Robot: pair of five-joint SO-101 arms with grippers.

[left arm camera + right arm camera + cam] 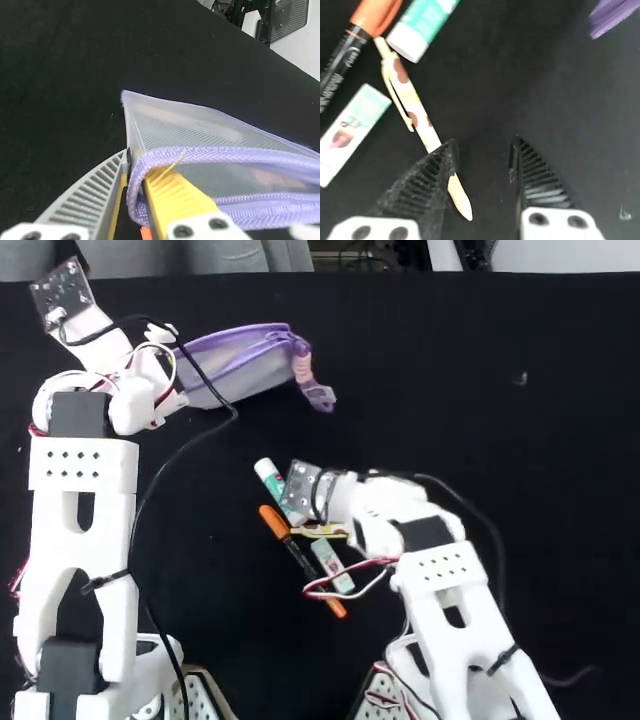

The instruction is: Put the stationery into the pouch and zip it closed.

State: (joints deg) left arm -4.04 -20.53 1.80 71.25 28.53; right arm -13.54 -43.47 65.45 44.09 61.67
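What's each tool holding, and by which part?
Left tool: shut on the pouch, at the end of its zipper rim. Right tool: open, nothing held; the spotted pen lies beside one finger.

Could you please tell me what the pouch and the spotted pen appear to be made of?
The pouch: seemingly translucent plastic mesh, matte, since a fine woven grid shows across its wall; its purple edging looks like woven fabric tape. The spotted pen: probably smooth plastic, cream with brown patches and a moulded clip; its finish is hard to judge.
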